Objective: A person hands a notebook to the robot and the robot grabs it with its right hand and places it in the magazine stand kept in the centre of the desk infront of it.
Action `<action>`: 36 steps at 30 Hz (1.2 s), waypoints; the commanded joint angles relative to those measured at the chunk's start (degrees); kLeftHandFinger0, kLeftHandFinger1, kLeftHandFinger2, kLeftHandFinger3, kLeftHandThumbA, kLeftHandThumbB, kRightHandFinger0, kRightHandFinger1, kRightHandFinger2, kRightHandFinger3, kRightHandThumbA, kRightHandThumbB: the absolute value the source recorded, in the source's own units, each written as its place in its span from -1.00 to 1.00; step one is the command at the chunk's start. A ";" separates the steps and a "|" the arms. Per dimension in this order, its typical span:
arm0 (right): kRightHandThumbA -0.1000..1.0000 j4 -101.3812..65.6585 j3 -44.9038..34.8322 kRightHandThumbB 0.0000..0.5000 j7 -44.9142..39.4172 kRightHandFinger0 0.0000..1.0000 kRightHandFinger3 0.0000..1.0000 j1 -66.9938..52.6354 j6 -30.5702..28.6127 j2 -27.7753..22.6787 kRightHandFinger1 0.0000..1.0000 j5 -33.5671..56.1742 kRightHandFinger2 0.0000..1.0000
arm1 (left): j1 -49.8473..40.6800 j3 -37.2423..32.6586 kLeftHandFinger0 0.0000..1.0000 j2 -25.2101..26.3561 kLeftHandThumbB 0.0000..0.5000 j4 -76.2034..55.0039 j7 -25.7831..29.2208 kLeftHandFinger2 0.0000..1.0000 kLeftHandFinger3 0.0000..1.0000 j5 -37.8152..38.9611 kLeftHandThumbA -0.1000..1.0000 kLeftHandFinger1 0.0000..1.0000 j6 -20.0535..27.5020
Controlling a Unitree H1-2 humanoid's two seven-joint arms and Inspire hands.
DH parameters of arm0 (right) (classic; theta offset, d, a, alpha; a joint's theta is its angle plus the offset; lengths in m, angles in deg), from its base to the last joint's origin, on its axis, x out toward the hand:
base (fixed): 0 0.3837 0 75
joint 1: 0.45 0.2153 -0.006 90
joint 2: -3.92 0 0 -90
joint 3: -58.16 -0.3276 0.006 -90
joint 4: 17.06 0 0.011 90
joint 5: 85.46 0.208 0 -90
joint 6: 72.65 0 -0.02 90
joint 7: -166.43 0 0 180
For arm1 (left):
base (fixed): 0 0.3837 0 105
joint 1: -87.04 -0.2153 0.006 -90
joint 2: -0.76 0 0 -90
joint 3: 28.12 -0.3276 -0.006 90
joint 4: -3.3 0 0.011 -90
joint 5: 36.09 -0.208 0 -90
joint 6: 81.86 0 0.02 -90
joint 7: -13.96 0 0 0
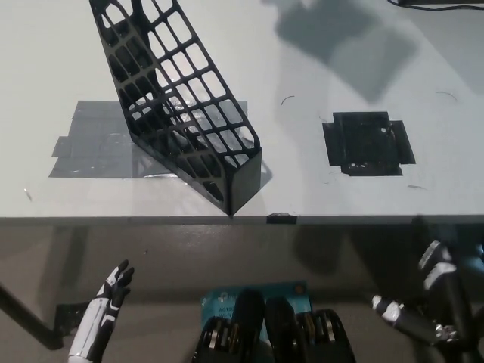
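The black mesh magazine stand [181,106] sits on the white desk [363,151], its lower corner right at the near edge, the body tilting back toward the far left. It rests partly over a grey taped patch [87,140]; a black taped square [367,144] lies well apart to the stand's right. No notebook anywhere in view, and no person's hand either, only a soft shadow [344,34] across the far right of the desk, so the handover looks not yet begun.

Down below the near edge, the white left hand [113,291] rests at the lower left, fingers loosely apart and holding nothing. At the lower right the black right hand [427,299] is already moving, below desk level; its light-tipped fingers appear spread and empty, though the dark hand against the dark floor makes that hard to read.

So the step in hand is the receive. To do it well, I'd say the right hand needs to rise above the near edge on the right side, with fingers wide, and close only once the notebook is fully between them. A grip near one end would leave the other end free to lead into the stand's open top. The stand perches at the edge, so a gentle, vertical drop-in matters; a sideways knock could tip it off.
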 commanded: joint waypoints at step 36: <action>1.00 3.90 -4.16 -0.03 2.99 1.00 1.00 31.31 12.66 1.62 1.00 2.75 1.00 | 0.41 0.40 1.00 0.65 1.00 -0.73 -0.20 1.00 1.00 1.13 1.00 1.00 4.58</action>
